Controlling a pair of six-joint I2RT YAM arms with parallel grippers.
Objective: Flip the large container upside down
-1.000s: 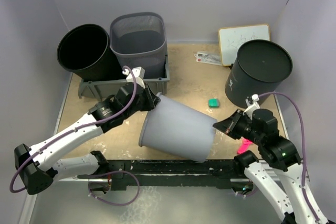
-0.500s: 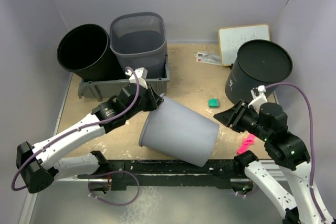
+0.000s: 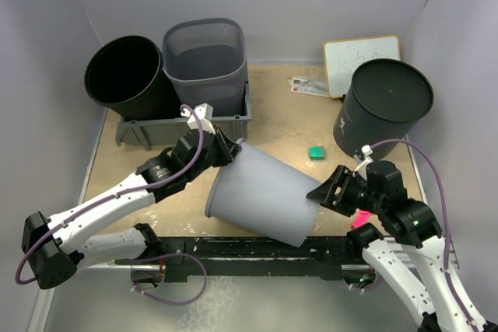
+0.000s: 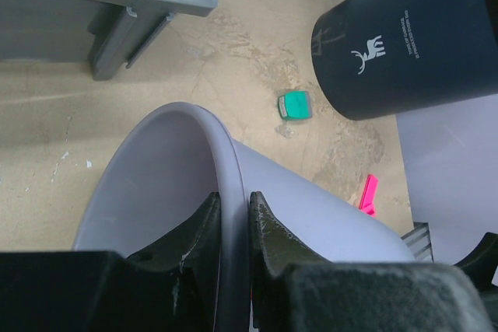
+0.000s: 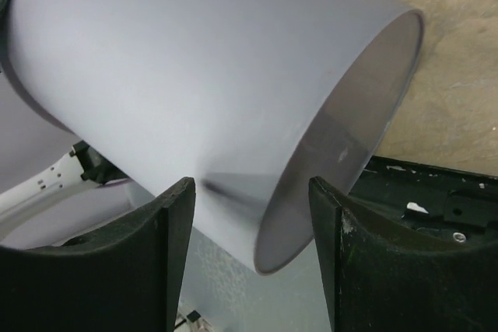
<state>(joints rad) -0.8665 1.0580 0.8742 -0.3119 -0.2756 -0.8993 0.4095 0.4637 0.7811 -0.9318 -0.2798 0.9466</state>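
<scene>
The large container (image 3: 264, 192) is a pale grey bin, tipped on its side mid-table with its mouth toward the left and its base toward the right. My left gripper (image 3: 228, 148) is shut on the bin's upper rim (image 4: 226, 153), one finger (image 4: 198, 227) inside and the other outside the wall. My right gripper (image 3: 320, 192) stands open at the base end. In the right wrist view the container (image 5: 194, 60) fills the frame and its base edge (image 5: 342, 153) sits in the gap of the right gripper (image 5: 253, 215), with space on both sides.
A black bucket (image 3: 124, 75) and a mesh bin (image 3: 206, 56) stand in a grey tray (image 3: 233, 122) at the back left. A dark drum (image 3: 385, 106) and a whiteboard (image 3: 354, 56) are at the back right. A green block (image 3: 315, 152) and pink clip (image 3: 362, 215) lie near my right arm.
My right gripper has opened; it drew back to the right, then returned to the container's base. My left gripper has kept its hold on the rim.
</scene>
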